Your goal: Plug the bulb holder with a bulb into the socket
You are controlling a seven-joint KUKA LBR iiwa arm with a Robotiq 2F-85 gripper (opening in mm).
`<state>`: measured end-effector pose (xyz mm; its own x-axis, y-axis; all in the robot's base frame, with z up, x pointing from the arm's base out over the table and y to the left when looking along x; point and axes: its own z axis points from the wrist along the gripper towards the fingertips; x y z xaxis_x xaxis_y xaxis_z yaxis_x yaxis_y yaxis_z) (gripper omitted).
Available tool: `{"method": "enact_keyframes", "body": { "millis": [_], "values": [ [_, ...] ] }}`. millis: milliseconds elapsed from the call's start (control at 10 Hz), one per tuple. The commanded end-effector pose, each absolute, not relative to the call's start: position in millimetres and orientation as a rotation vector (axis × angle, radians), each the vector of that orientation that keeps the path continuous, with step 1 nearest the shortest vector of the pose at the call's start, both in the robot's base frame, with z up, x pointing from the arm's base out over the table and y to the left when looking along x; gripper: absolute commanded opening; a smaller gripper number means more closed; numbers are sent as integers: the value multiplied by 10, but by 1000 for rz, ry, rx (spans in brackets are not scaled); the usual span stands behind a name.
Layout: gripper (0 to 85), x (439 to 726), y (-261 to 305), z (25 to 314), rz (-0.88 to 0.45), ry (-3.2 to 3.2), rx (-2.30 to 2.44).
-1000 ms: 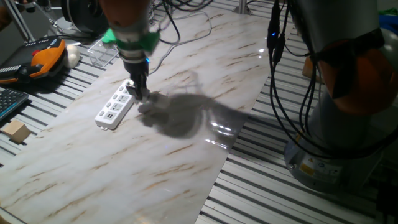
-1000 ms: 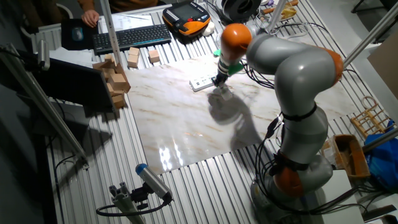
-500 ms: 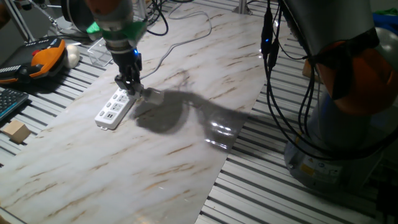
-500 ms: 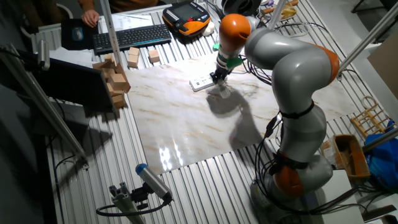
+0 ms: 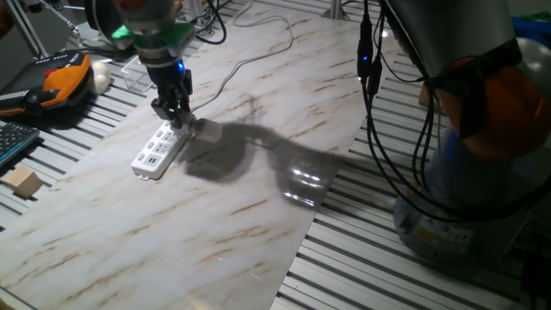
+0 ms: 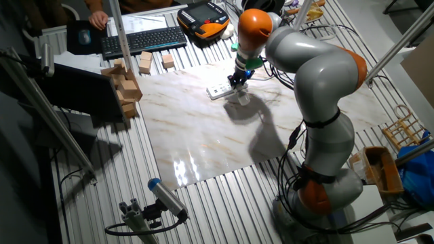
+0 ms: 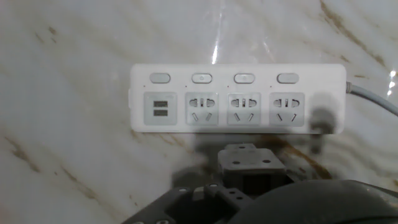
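The socket is a long white power strip (image 5: 155,148) lying on the marble board, and it also shows in the other fixed view (image 6: 218,90). The hand view shows its face (image 7: 236,99) with three outlets, a USB block and a pale cord (image 7: 373,99) leaving to the right. My gripper (image 5: 176,120) hangs just above the strip's cord end. It is shut on the white bulb holder (image 5: 207,131), whose rounded bulb end sticks out to the right. In the hand view the holder is only a blurred grey mass (image 7: 305,199) at the bottom. Its red spot is hidden.
An orange tool (image 5: 60,77), a white ball (image 5: 102,77) and a clear plastic box (image 5: 142,73) lie beyond the strip. A keyboard (image 5: 13,142) and a wooden block (image 5: 21,182) are at the left. More wooden blocks (image 6: 125,85) stand at the board's edge.
My gripper has risen a little with the bulb holder, staying above the strip's cord end. The strip has not moved.
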<state>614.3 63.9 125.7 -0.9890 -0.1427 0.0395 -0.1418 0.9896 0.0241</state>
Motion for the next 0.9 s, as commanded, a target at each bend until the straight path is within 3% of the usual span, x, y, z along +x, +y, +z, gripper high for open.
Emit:
{"method": "enact_keyframes", "body": {
  "millis": [0,800],
  "values": [
    [0,6143,641,1260,-11,-3097,225],
    [0,6136,632,1245,-55,-3087,223]
  ]
}}
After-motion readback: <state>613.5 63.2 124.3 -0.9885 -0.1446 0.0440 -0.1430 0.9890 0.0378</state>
